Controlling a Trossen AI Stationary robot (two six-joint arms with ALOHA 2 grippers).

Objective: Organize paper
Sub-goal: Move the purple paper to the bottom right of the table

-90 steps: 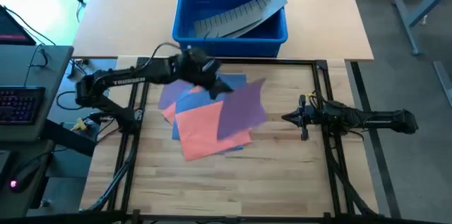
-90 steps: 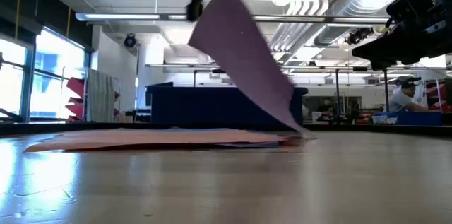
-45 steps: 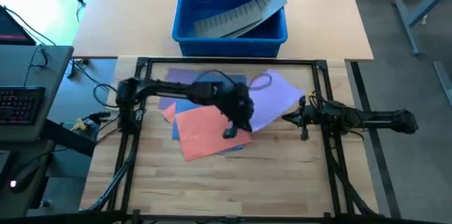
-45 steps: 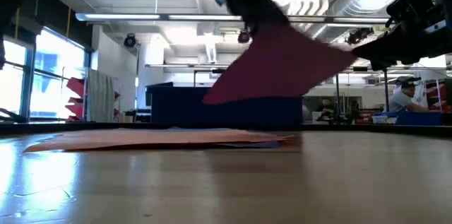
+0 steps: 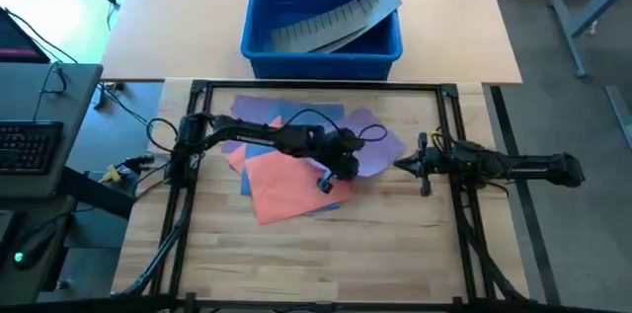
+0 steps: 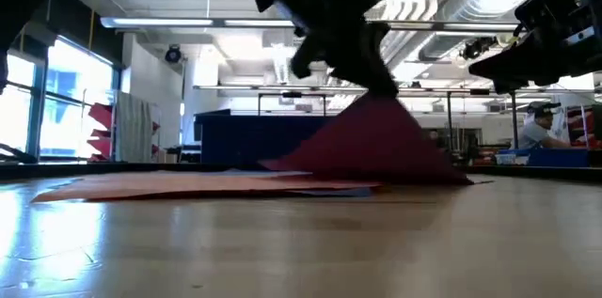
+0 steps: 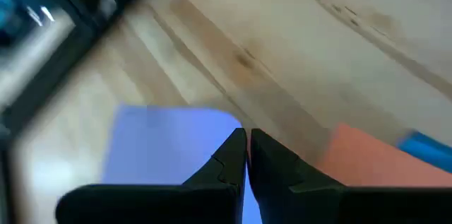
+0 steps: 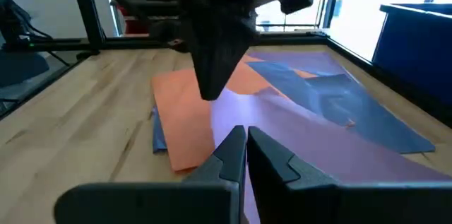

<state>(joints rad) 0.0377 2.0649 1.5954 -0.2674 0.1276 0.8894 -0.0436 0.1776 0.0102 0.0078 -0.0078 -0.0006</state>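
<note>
Paper (image 5: 296,180): thin flat matte sheets, roughly square, fanned in a loose overlapping pile at the middle of the wood-plank counter (image 5: 326,264). Orange sheet (image 5: 286,187) on top toward the near side, blue (image 8: 318,90) and purple edges poking out behind and under it.

Left tool (image 5: 324,183) is low over the pile's right part, fingers pinched on a purple sheet (image 5: 373,150). That sheet sags from the grip; its far edge rests on the counter just beside the pile, and in the low view it tents up as a dark slope (image 6: 376,143).

Right tool (image 5: 407,164) waits just right of the purple sheet, fingers pressed together, holding nothing.

Beyond the black frame rail: blue plastic bin (image 5: 321,51) with a grey ridged strip (image 5: 331,22) lying slanted in it. The left arm hides part of the pile from above.
</note>
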